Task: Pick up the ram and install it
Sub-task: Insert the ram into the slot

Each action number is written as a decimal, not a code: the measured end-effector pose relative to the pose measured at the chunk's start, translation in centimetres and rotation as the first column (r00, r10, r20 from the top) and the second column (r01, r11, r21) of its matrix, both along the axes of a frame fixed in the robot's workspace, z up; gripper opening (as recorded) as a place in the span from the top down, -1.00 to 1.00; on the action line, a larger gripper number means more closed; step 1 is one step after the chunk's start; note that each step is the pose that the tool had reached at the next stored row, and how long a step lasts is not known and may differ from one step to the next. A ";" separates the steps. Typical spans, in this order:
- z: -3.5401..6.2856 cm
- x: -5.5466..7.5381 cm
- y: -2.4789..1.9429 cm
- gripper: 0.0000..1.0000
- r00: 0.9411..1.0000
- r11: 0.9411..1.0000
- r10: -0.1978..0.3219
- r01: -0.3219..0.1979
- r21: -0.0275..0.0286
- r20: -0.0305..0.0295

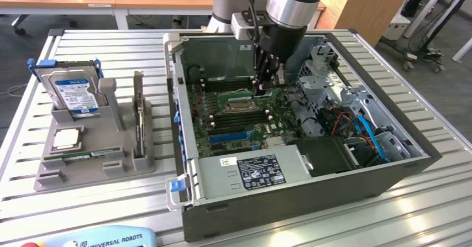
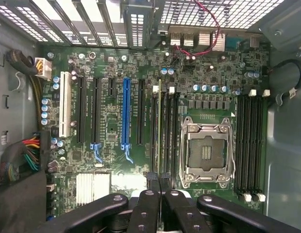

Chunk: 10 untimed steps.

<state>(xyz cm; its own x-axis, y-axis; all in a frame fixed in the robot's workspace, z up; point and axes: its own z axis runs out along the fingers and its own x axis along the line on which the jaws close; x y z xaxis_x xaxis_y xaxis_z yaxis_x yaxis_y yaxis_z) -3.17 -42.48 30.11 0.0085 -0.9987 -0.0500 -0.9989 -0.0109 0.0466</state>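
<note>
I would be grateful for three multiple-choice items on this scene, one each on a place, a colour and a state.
1. Where is the pincer relative to the open grey metal computer case?
A. inside it
B. beside it
C. behind it
2. What colour is the label on the silver hard drive?
A. red
B. blue
C. yellow
3. The square metal processor socket is:
A. empty
B. filled
C. under a cooler
Key: A, it hangs over the green motherboard; B, its label is blue; A, bare contacts show.
</note>
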 end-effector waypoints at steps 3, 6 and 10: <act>-0.26 0.0 0.00 0.77 1.000 1.000 0.000 0.000 0.000 0.000; -0.52 0.0 0.00 0.77 1.000 1.000 0.000 0.000 0.000 0.000; -0.86 0.0 0.00 0.77 1.000 1.000 0.000 0.000 0.000 0.000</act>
<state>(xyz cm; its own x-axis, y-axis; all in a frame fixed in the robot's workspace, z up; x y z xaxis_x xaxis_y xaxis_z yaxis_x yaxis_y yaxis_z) -3.18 -42.48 29.26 0.0085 -0.9987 -0.0496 -0.9989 -0.0108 0.0466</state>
